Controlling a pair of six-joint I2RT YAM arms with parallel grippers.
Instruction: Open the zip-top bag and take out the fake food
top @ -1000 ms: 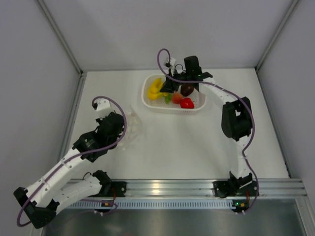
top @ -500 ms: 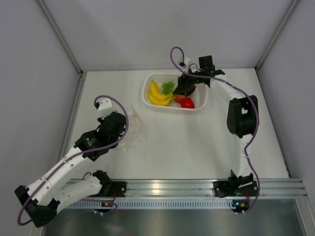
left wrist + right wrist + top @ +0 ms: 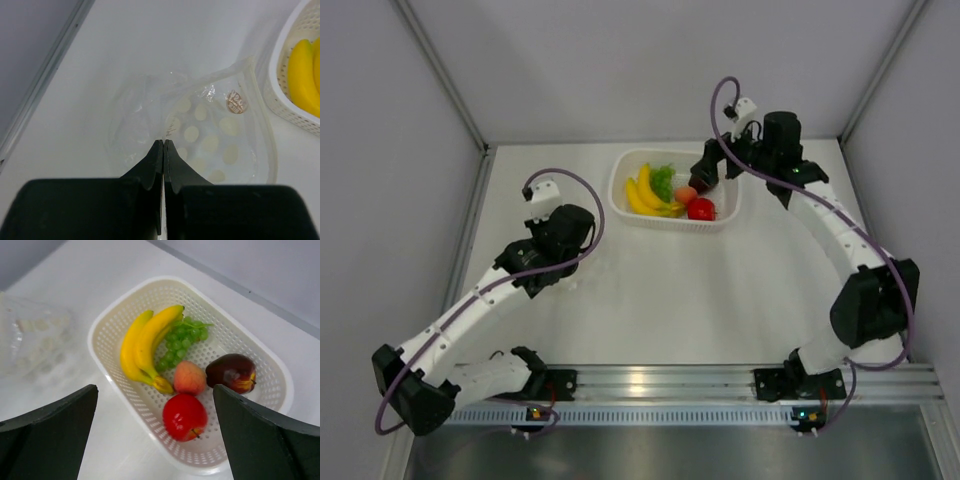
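left gripper closed above zip-top bag; round stamp unreadable; right gripper wide open

The top view looks down from behind, while the wrist views peer closely past the left gripper and right gripper, sharing the basket ahead.

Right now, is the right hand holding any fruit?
No, the right hand is open and empty above the basket, where the fruit lies.

arms: white links, black joints | cables: purple, looped at wrists | fingers: black, wedge-shaped
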